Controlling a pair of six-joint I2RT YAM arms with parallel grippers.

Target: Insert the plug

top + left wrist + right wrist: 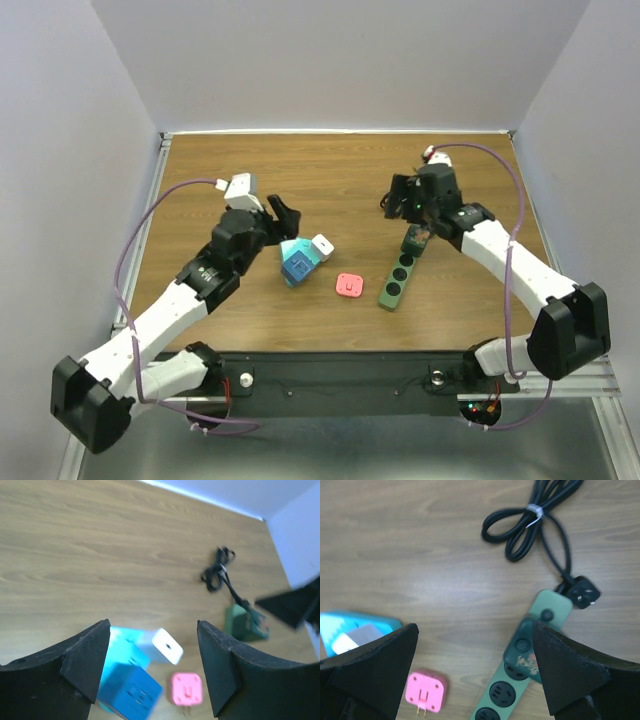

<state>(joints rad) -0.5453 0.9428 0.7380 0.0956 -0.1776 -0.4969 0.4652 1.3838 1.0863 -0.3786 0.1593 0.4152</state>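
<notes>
A green power strip lies on the wooden table, with a dark green plug seated in its far socket and a coiled black cord behind it. A pink plug lies flat, prongs toward the near edge, left of the strip. A white plug and a blue cube sit on a teal block. My left gripper is open and empty just above and behind the blue cube. My right gripper is open and empty above the strip's far end. The pink plug also shows in the left wrist view and the right wrist view.
The table's back edge meets white walls on three sides. A metal rail runs along the left edge. The black cord coil lies at the back right near the right arm's wrist.
</notes>
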